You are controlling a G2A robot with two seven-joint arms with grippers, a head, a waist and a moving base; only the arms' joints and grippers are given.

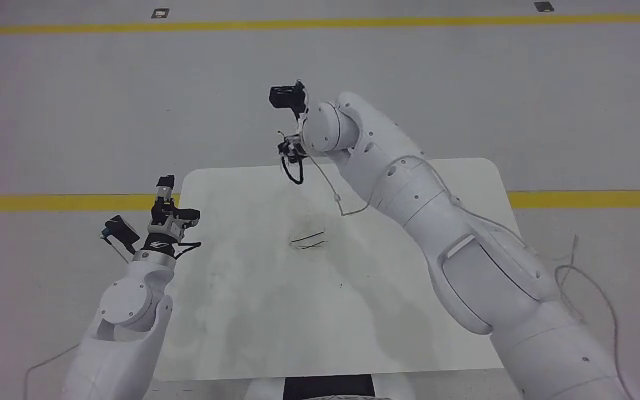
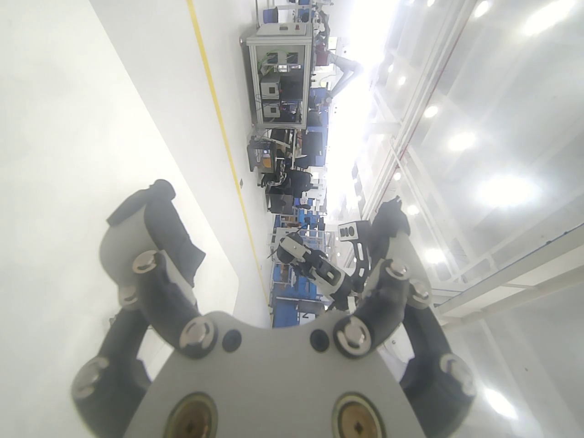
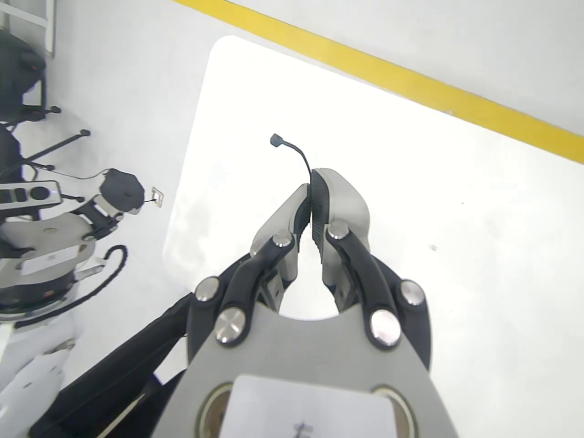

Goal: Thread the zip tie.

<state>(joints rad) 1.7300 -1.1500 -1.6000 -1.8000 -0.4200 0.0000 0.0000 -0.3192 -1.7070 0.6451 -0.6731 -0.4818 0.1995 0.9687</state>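
Observation:
My right gripper (image 1: pixel 291 150) hangs over the far left part of the white table (image 1: pixel 400 300), shut on a black zip tie (image 1: pixel 292 172). In the right wrist view the tie's head end (image 3: pixel 276 140) curves out past the closed fingertips (image 3: pixel 319 184). From above, the gripper's own black cable dangles below it in a curve. My left gripper (image 1: pixel 172 205) is just off the table's left edge. Its fingers (image 2: pixel 155 230) stand wide apart with nothing between them.
A thin dark strip (image 1: pixel 308 239), apparently another zip tie, lies flat near the table's middle. A white cable (image 1: pixel 335 195) droops from the right arm over the far half of the table. Yellow floor lines (image 1: pixel 560 199) run beside and beyond the table.

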